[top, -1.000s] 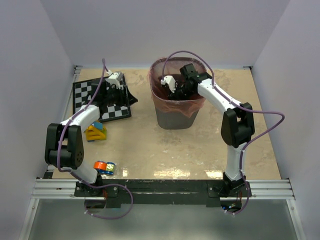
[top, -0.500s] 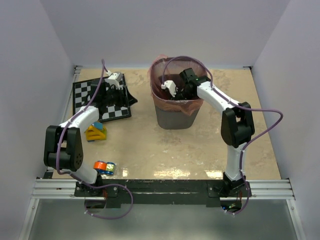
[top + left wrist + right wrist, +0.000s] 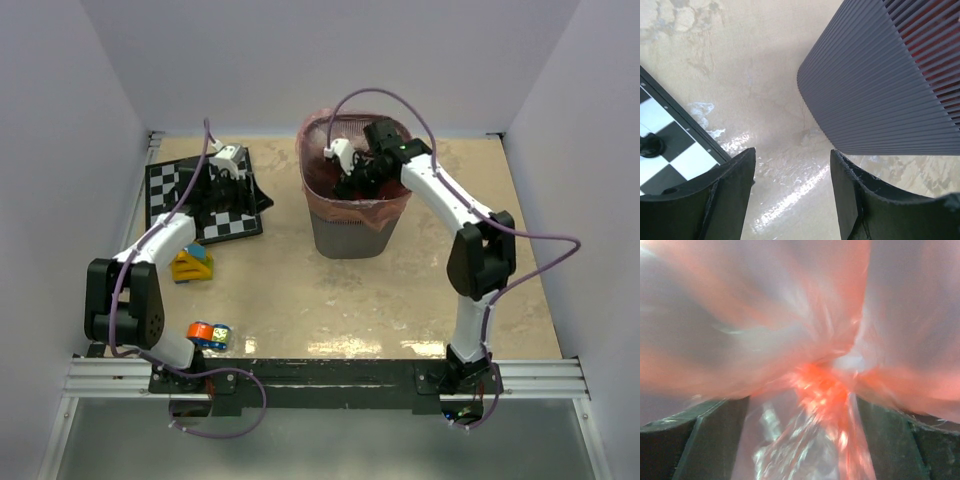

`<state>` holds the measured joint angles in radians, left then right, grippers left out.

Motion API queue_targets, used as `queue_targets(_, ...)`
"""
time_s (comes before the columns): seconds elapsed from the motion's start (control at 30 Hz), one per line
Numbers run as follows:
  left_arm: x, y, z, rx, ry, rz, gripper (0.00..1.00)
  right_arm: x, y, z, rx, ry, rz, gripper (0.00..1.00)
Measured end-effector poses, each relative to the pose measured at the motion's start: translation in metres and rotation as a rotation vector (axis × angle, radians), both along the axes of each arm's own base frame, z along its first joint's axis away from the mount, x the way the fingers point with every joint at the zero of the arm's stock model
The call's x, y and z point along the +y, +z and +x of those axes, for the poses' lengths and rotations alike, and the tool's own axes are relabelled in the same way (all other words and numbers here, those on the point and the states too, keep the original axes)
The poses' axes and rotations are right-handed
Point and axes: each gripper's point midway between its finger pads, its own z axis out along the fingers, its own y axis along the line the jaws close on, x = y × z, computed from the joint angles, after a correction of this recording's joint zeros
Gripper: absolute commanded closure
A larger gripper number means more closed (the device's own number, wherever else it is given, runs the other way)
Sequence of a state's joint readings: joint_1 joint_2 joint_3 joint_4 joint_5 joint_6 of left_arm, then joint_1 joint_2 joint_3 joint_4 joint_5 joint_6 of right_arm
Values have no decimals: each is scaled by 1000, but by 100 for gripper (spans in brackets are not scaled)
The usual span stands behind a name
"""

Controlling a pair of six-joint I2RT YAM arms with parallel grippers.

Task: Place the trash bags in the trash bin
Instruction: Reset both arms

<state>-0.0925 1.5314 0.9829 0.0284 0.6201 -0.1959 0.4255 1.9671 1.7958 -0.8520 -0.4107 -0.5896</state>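
The dark grey mesh trash bin (image 3: 350, 235) stands at the back centre of the table. A red-orange trash bag (image 3: 312, 192) lines it, with its film folded out over the rim. My right gripper (image 3: 347, 170) reaches down inside the bin mouth. In the right wrist view its jaws stand wide apart, so this gripper (image 3: 802, 405) is open, with bunched bag film (image 3: 790, 315) lying loosely between its fingers (image 3: 715, 440). My left gripper (image 3: 230, 168) hovers over the chessboard's right edge. It (image 3: 792, 155) is open and empty, facing bare table beside the bin wall (image 3: 880, 90).
A black-and-white chessboard (image 3: 190, 200) with dark pieces lies at the back left; its corner (image 3: 660, 150) shows in the left wrist view. A yellow and blue block toy (image 3: 190, 265) and a small orange-blue toy (image 3: 208, 333) sit near the left arm. Walls enclose the table.
The right gripper's jaws have spread apart inside the bin and its wrist has risen slightly. The left arm has barely moved.
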Motion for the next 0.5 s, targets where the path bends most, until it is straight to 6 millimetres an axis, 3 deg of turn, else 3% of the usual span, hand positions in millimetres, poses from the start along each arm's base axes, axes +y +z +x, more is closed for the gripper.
queue_targets(0.17, 5, 20, 11, -69, -9, 58, 32, -2, 98, 1, -192, -58, 100, 2)
queue_targets(0.27, 8, 38, 21, -127, -10, 86, 31, -9, 144, -4, -285, -110, 150, 2)
queue_targets(0.37, 10, 54, 28, -173, -7, 109, 31, -14, 172, -7, -337, -171, 188, 2)
queue_targets(0.5, 13, 80, 38, -231, -4, 122, 31, -14, 182, -2, -361, -207, 213, 1)
